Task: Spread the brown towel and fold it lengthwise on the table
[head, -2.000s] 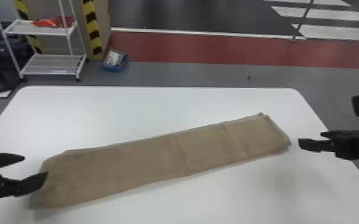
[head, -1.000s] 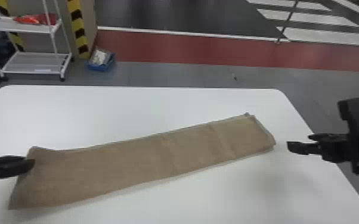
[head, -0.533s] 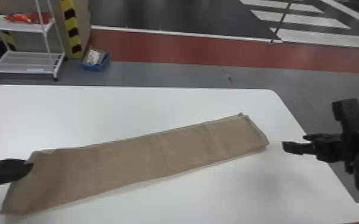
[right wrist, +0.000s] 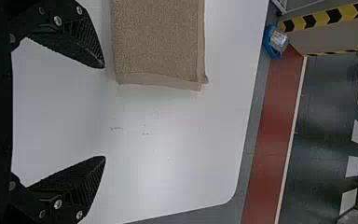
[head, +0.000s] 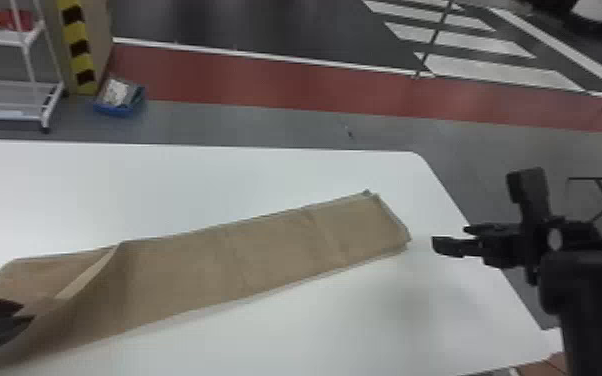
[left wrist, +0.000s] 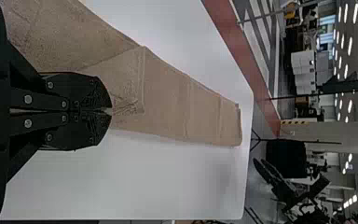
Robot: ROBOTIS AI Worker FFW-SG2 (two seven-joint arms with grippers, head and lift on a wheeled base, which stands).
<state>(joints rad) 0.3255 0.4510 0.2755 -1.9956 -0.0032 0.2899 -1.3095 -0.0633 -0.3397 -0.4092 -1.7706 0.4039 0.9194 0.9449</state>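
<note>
left gripper (left wrist: 110, 111) had the brown towel (head: 265, 250) pinched by its edge | right gripper (right wrist: 105, 112) sat wide open | imo needed easing down slow, edges lined up

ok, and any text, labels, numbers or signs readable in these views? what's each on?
No text can be read.
Brown towel, left gripper, right gripper: no readable print.
Table: small dark marks, not legible as text.
White cart: pale patch on the lower shelf, maybe a label, too blurred to read.
Yellow-and-black stripes: pattern, no readable words.
</note>
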